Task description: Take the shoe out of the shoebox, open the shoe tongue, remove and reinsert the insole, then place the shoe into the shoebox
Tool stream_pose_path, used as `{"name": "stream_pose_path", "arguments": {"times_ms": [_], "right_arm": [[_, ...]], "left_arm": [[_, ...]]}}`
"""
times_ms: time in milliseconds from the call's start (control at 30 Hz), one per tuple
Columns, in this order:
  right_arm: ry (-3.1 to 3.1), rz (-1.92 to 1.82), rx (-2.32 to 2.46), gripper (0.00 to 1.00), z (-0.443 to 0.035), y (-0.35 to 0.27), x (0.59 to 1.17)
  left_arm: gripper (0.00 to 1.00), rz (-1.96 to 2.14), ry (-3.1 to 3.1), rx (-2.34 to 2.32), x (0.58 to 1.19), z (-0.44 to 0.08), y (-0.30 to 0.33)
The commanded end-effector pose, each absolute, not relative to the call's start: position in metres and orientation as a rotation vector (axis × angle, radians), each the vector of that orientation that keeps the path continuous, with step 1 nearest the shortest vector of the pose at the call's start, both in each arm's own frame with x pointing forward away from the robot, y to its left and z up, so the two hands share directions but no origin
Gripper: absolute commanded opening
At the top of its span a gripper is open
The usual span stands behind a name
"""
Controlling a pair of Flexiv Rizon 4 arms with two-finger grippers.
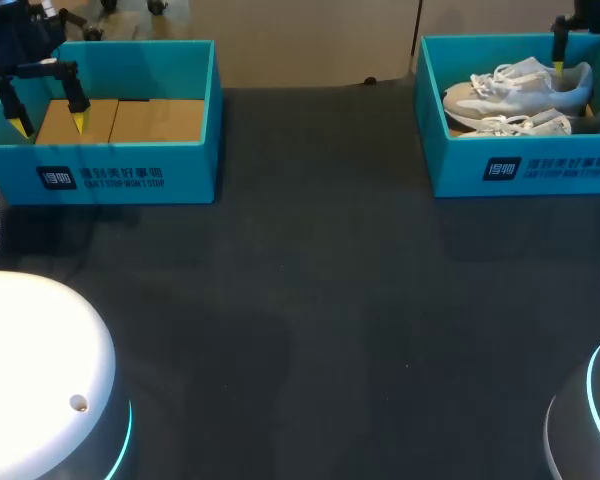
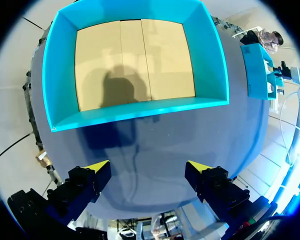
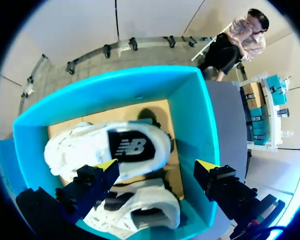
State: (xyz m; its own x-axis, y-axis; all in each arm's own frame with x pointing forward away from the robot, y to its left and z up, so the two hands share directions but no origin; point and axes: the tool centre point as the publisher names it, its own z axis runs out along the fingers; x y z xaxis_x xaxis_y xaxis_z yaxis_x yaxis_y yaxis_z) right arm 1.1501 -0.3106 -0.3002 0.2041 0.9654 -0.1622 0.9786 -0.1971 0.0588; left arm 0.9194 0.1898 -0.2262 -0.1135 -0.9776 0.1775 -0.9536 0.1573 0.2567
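Two pale grey and white shoes lie in the teal shoebox (image 1: 540,168) at the table's far right: one shoe (image 1: 520,88) at the back, the other shoe (image 1: 525,123) in front of it. In the right wrist view the upper shoe (image 3: 115,147) lies straight under my right gripper (image 3: 156,166), its dark insole showing, and the second shoe (image 3: 140,212) sits nearer the box wall (image 3: 200,130). That gripper (image 1: 587,58) hangs open above the box and holds nothing. My left gripper (image 1: 50,125) hovers open over an empty teal box (image 1: 130,175). Ahead of the left gripper (image 2: 147,167) that box (image 2: 140,107) shows only its cardboard floor.
The dark table top (image 1: 320,300) stretches between the two boxes. A white round robot base (image 1: 30,370) fills the near left corner and another base (image 1: 590,420) the near right corner.
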Motion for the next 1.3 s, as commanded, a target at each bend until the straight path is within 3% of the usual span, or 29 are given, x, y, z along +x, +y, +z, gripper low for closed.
{"name": "stream_pose_path", "arguments": {"times_ms": [33, 567, 1300], "right_arm": [[1.889, -0.105, 2.309, 1.00, -0.281, -0.301, 1.128], [1.941, -0.042, 2.337, 1.00, -0.238, -0.254, 1.075], [1.977, 0.059, 2.308, 1.00, -0.217, -0.208, 1.008]], "left_arm": [[1.00, -0.113, -2.138, 1.859, 0.919, -0.225, 0.190], [1.00, -0.113, -2.138, 1.859, 0.919, -0.225, 0.190], [1.00, -0.113, -2.138, 1.859, 0.919, -0.225, 0.190]]}}
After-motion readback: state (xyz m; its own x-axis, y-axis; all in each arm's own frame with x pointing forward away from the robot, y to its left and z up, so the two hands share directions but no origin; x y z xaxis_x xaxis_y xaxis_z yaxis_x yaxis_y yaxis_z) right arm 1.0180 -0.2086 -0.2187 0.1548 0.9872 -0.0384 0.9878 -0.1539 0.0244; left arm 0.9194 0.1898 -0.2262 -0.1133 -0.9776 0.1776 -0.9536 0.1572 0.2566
